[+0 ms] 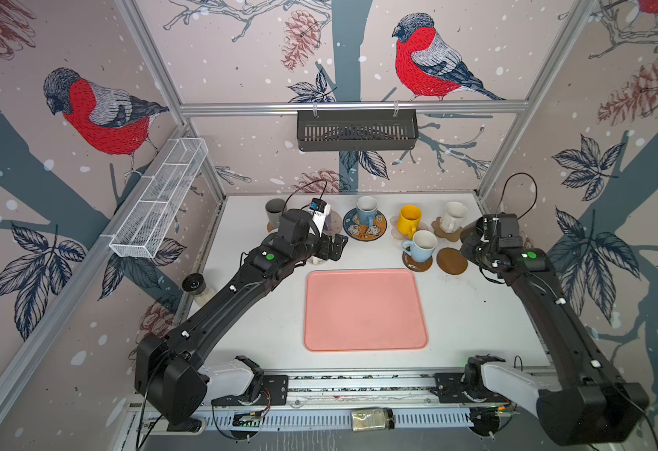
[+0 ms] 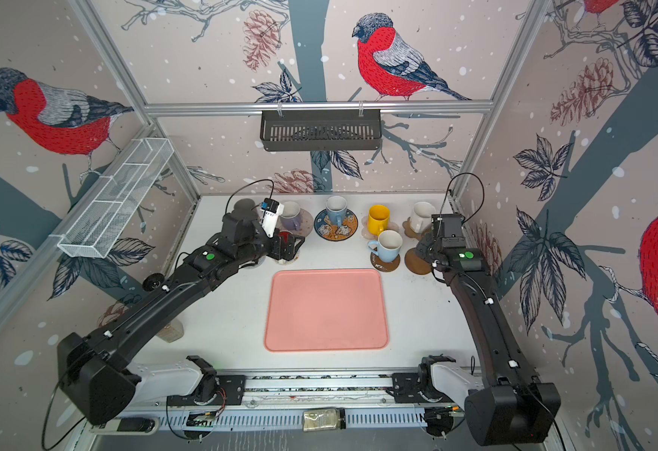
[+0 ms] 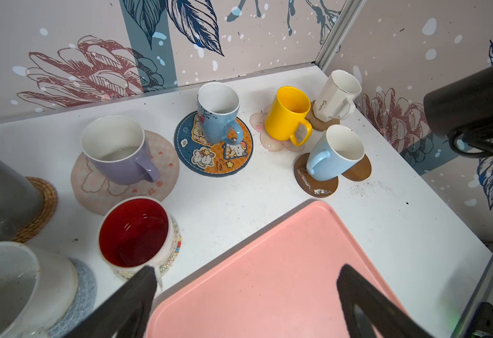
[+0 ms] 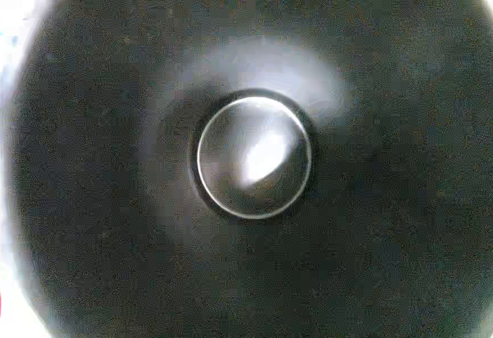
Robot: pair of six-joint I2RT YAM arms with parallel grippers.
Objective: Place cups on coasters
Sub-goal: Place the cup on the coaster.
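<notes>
Starting at the left, the grey mug (image 1: 274, 211) stands on a straw coaster (image 3: 42, 204), and a plain white mug (image 3: 20, 286) sits on a grey felt coaster (image 3: 85, 289). Beside them the red-lined mug (image 3: 135, 231) rests on a cream coaster (image 3: 176, 245), with the lavender mug (image 3: 116, 152) behind it on a beige printed coaster (image 3: 163, 175). The left claw (image 3: 245, 301) hangs at the back left corner of the pink tray (image 1: 364, 312), its fingers (image 3: 135, 295) spread wide and holding nothing, one just beside the red-lined mug. Further along, a patterned blue mug (image 1: 366, 211) stands on a blue cartoon coaster (image 1: 376, 232), the yellow mug (image 1: 409, 220) on a pink flower coaster (image 3: 271, 143), a light blue mug (image 1: 421, 246) on a brown disc (image 1: 417, 263) and a lettered white mug (image 1: 452, 216) on a tan cloud coaster (image 3: 321, 124). A second brown disc (image 1: 451, 261) lies bare. At the right, the right claw (image 1: 478, 242) is clamped on the black mug (image 3: 473, 99), held tipped on its side above the tabletop (image 1: 476, 312) just beside that bare disc.
</notes>
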